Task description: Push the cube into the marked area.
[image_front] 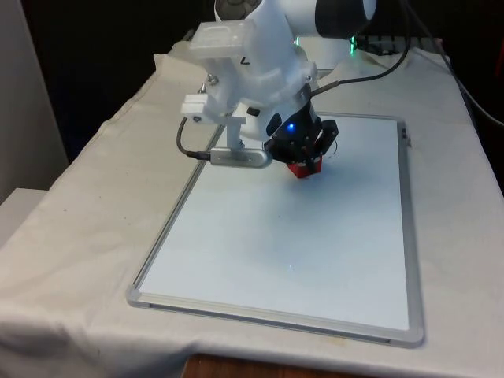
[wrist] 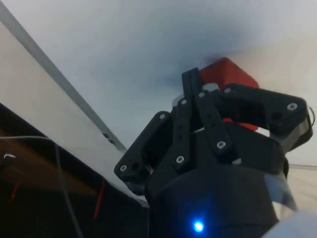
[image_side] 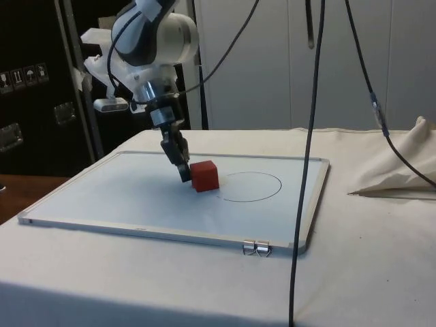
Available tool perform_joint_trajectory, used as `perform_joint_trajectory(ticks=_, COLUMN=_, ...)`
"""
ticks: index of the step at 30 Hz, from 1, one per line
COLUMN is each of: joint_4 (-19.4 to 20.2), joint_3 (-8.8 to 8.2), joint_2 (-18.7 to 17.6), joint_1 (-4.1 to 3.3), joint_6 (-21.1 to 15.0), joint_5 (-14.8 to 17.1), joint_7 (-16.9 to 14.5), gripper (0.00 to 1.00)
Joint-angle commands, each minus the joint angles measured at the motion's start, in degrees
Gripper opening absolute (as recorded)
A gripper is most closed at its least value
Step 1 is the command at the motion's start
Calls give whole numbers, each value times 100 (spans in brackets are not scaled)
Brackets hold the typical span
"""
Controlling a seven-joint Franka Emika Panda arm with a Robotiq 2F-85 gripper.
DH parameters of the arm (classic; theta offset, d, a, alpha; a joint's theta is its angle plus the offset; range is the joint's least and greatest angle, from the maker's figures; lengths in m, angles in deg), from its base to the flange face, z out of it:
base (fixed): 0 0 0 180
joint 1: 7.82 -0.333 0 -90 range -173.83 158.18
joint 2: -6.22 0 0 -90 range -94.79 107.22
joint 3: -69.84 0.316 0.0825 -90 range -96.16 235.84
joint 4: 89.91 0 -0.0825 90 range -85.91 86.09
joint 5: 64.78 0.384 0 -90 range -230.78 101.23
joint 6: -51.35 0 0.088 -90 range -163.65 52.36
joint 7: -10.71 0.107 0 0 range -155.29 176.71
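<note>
A red cube (image_front: 306, 168) (image_side: 205, 175) (wrist: 229, 73) sits on a whiteboard (image_front: 315, 260) (image_side: 102, 197) lying flat on the table. A thin drawn circle (image_side: 251, 186) marks the board; in the side view the cube stands just outside its line, at the edge away from the clipped end. My black gripper (image_front: 294, 161) (image_side: 184, 173) (wrist: 191, 82) is tilted down, its fingers shut together with nothing between them. The fingertips (image_side: 184, 176) rest low against the cube's side that faces away from the circle.
The board has a metal frame (image_front: 272, 316) with binder clips (image_side: 257, 248) on one edge. Black cables (image_side: 311, 136) hang in front of the side view. Bunched cloth (image_side: 402, 167) lies past the board's end. A cable (image_front: 189, 150) loops from the wrist.
</note>
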State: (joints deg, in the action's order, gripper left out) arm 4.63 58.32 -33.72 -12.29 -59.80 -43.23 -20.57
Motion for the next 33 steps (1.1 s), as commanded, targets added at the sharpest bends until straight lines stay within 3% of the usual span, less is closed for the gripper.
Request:
perform_joint_trajectory(ticks=1, joint_4=143, joint_3=-6, joint_2=86, joint_1=-11, joint_6=-6, joint_5=0, joint_7=-17, gripper=0)
perform_joint_trajectory(ticks=8, joint_4=275, joint_3=-40, joint_2=132, joint_1=17, joint_6=34, joint_5=-11, joint_7=-57, gripper=0)
perform_joint_trajectory(ticks=19, joint_4=218, joint_3=-229, joint_2=34, joint_1=57, joint_6=69, joint_5=-11, joint_7=6, gripper=0)
perform_joint_trajectory(ticks=33, joint_4=378, joint_3=-430, joint_2=120, joint_1=40, joint_6=195, joint_5=-34, joint_7=34, gripper=0)
